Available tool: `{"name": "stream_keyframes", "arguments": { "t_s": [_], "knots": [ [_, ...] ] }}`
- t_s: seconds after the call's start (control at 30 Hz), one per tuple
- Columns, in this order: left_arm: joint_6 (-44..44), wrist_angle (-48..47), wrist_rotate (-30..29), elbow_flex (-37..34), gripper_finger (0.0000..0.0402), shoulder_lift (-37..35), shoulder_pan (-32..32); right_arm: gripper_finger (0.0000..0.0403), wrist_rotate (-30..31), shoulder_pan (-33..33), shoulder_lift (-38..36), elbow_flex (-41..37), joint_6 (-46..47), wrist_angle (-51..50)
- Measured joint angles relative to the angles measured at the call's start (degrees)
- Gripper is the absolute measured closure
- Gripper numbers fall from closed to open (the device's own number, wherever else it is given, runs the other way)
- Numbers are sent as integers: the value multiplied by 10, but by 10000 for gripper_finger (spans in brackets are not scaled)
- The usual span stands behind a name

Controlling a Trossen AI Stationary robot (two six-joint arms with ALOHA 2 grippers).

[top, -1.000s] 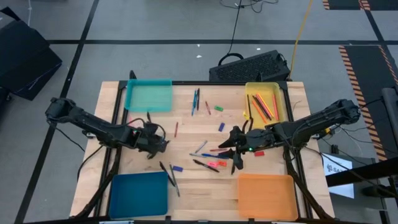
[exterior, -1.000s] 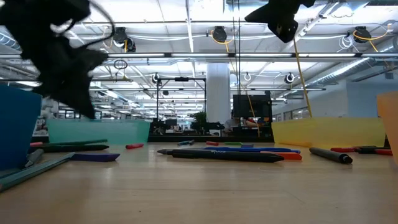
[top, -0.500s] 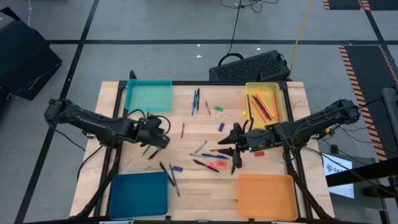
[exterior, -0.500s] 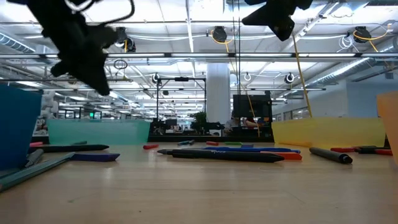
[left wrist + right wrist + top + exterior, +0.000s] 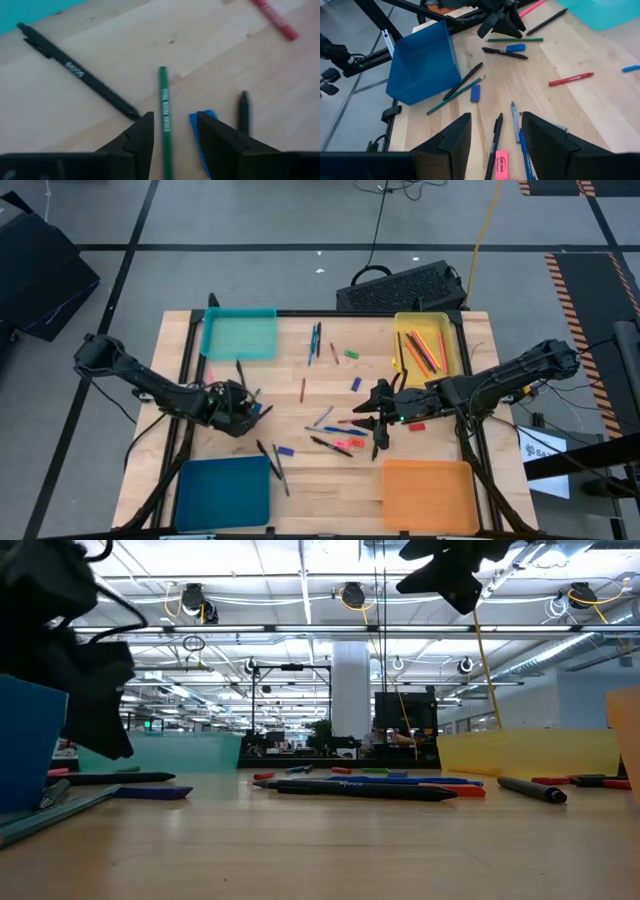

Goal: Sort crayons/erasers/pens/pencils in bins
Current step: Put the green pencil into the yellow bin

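Observation:
My left gripper (image 5: 243, 408) (image 5: 175, 116) is open and low over the table's left half. Its fingers stand on either side of a green pencil (image 5: 164, 117) lying flat on the wood, without touching it. A blue eraser (image 5: 200, 131) lies by one finger, with a black pen (image 5: 80, 75) and a dark crayon (image 5: 243, 109) close by. My right gripper (image 5: 368, 435) (image 5: 496, 117) hangs open above a black pen (image 5: 495, 142), a blue pen (image 5: 516, 125) and a pink eraser (image 5: 501, 162) at mid-table. It is well clear of them in the low view (image 5: 450, 580).
The teal bin (image 5: 240, 335) is at the far left and the yellow bin (image 5: 447, 340), holding pencils, at the far right. The blue bin (image 5: 222, 492) is near left and the orange bin (image 5: 427, 495) near right. A red crayon (image 5: 303, 389) and loose pens lie between them.
My left gripper rose and shifted a little toward the table's right, then came back down low over the green pencil. The red crayon has rolled along the table toward the right edge.

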Motion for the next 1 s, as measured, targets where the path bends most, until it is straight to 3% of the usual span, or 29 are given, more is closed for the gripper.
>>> {"name": "stream_keyframes", "arguments": {
  "t_s": [0.27, 0.43, 0.7, 1.0],
  "knots": [
    [22, 109, -28, -69, 250, 2, -31, 236, -2, 0, 0, 0, 28, -4],
    [11, 124, -40, -92, 250, 21, -51, 236, -2, 0, 0, 0, 18, -4],
    [82, 158, -76, -95, 250, 81, -84, 236, 0, 0, 0, 0, -57, -4],
    [28, 174, -101, -94, 258, 141, -94, 236, 13, 0, 0, 0, -130, -1]
  ]
}}
